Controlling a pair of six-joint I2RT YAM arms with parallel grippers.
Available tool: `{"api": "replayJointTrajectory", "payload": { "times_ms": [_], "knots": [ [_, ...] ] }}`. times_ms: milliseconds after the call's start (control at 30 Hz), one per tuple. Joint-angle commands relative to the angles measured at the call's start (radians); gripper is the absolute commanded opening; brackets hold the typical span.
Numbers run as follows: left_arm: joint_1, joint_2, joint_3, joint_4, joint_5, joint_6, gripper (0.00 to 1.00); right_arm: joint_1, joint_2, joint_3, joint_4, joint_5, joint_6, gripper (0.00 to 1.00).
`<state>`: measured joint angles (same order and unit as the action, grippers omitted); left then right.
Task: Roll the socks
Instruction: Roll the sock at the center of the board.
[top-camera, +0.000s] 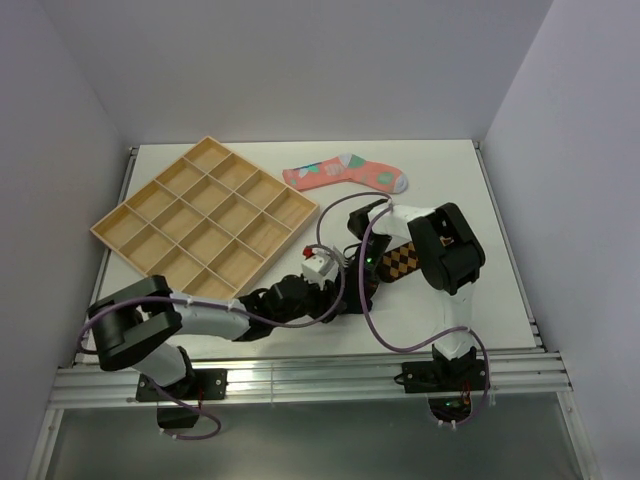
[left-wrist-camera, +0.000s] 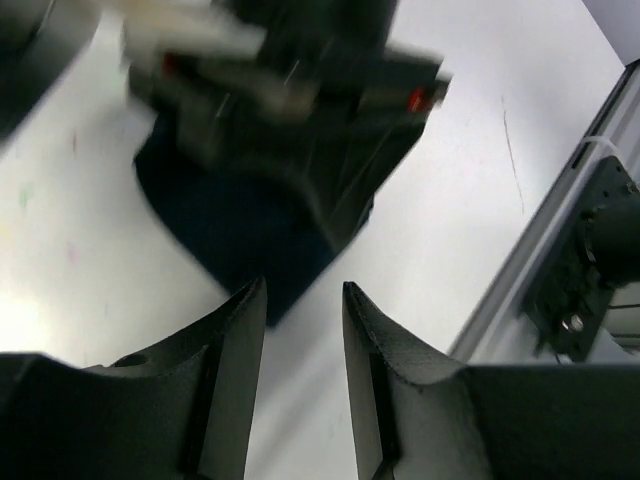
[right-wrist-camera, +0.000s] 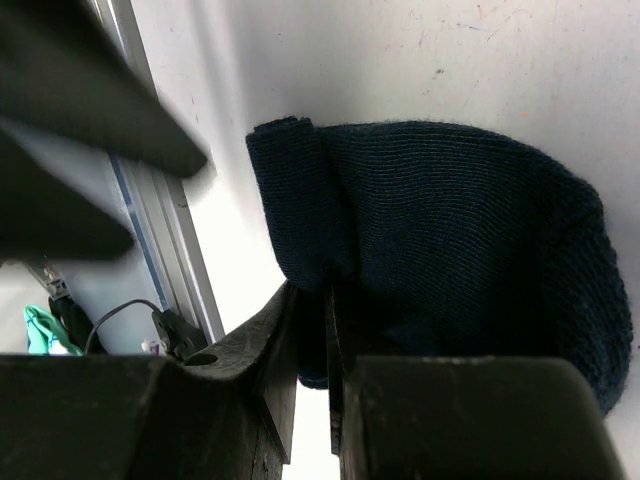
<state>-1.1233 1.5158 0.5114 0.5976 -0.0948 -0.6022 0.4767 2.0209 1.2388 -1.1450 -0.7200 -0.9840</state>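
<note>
The dark navy sock (right-wrist-camera: 450, 220) lies on the white table, one edge folded over. My right gripper (right-wrist-camera: 312, 295) is shut on its near edge. In the left wrist view the navy sock (left-wrist-camera: 250, 235) sits just ahead of my left gripper (left-wrist-camera: 305, 290), which is open and empty, with the right gripper blurred above the sock. In the top view both grippers meet at the table's front middle, left (top-camera: 335, 292) and right (top-camera: 358, 272), hiding the navy sock. The brown-and-orange diamond sock (top-camera: 398, 262) lies partly under the right arm. The pink sock (top-camera: 345, 173) lies flat at the back.
A wooden tray (top-camera: 205, 220) with several compartments sits at the left. The aluminium rail (top-camera: 300, 375) runs along the front edge, close to the grippers. The rail also shows in the left wrist view (left-wrist-camera: 540, 250).
</note>
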Motion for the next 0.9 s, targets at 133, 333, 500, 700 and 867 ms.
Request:
{"api": "replayJointTrajectory", "payload": {
  "times_ms": [133, 333, 500, 700, 867],
  "knots": [
    [-0.006, 0.138, 0.142, 0.045, 0.061, 0.249, 0.43, -0.001, 0.039, 0.011, 0.071, 0.059, -0.019, 0.17],
    [0.008, 0.201, 0.177, 0.053, 0.112, 0.289, 0.43, -0.003, 0.044, 0.014, 0.064, 0.065, -0.015, 0.17],
    [0.045, 0.219, 0.164, 0.085, 0.174, 0.282, 0.42, -0.003, 0.050, 0.019, 0.056, 0.064, -0.016, 0.17],
    [0.066, 0.262, 0.179, 0.091, 0.214, 0.272, 0.41, -0.003, 0.055, 0.024, 0.047, 0.064, -0.016, 0.17],
    [0.077, 0.285, 0.177, 0.110, 0.257, 0.252, 0.41, -0.003, 0.052, 0.021, 0.053, 0.068, -0.007, 0.17]
  ]
}}
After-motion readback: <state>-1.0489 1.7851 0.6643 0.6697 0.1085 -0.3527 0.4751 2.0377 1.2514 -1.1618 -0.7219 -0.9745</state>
